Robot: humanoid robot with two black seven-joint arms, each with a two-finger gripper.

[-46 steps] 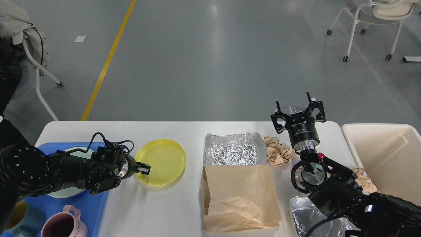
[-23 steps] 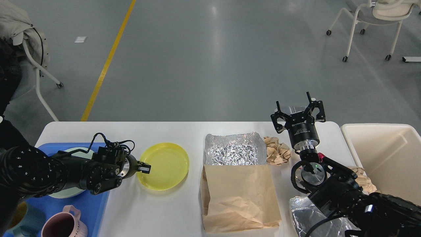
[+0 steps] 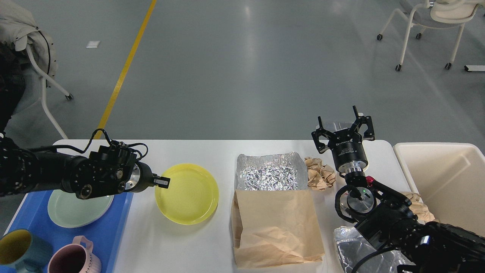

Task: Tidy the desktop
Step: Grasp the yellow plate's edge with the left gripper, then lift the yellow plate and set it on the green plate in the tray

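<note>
Sitting nearest on the left of the white rounded-corner bench [image 3: 212, 149], a blue plastic tray [image 3: 113, 231] holds a pink handled mug [image 3: 74, 259], a yellow-lined teal mug [image 3: 17, 248] and a pale green round plate [image 3: 77, 208], which reads as crockery being gathered in one place. At the near right, a crinkled clear plastic bag [image 3: 354, 250] lies partly under the right arm.

Further in, a flat brown paper bag [image 3: 276, 223] covers the near edge of a crumpled silver foil sheet [image 3: 271, 172], and a wad of crumpled brown paper [image 3: 320, 174] sits just beside the foil's right side. These loose wrappers are probably waste, bound for the beige plastic bin [image 3: 439, 178] standing off the bench's right end, where more crumpled paper shows at its near wall.

Left of the foil, a translucent yellow round plate [image 3: 187, 193] is pinched at its left rim by the left tool [image 3: 162, 182], its fingers closed narrowly on the edge. I judge that this grip suits dragging or lifting the plate toward the tray.

Farthest back, the right tool [image 3: 343, 131] is raised above the bench's far right corner, fingers spread wide and holding nothing, seemingly parked clear of the left arm's work.
</note>
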